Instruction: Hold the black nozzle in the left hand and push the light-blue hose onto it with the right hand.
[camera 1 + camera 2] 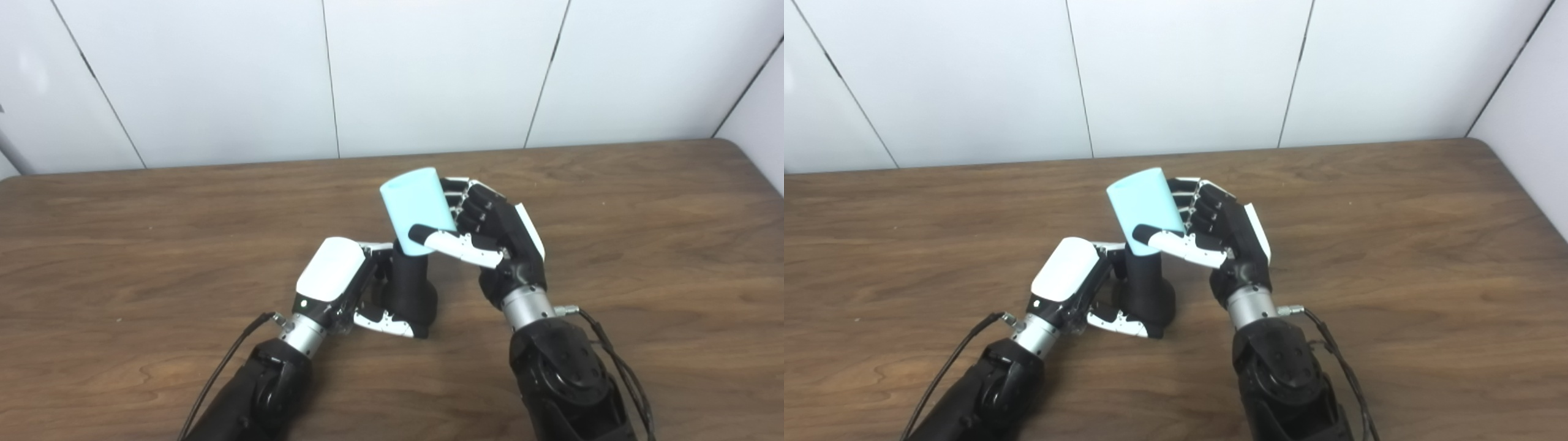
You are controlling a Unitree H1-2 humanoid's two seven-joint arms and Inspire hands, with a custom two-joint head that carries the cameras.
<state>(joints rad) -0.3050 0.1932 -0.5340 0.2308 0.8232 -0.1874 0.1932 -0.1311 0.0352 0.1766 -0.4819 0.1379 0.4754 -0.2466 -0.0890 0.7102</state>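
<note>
The black nozzle stands upright on the wooden table, wide base down. My left hand is shut on it from the left, thumb across its base. The light-blue hose, a short tube, is held at the nozzle's top, leaning back and to the left. My right hand is shut on the hose from the right, thumb across its lower front and fingers behind it. The nozzle's tip is hidden behind the hose's lower end.
White wall panels rise behind the table's far edge. The table's rounded right corner lies at the back right. A cable hangs off each wrist.
</note>
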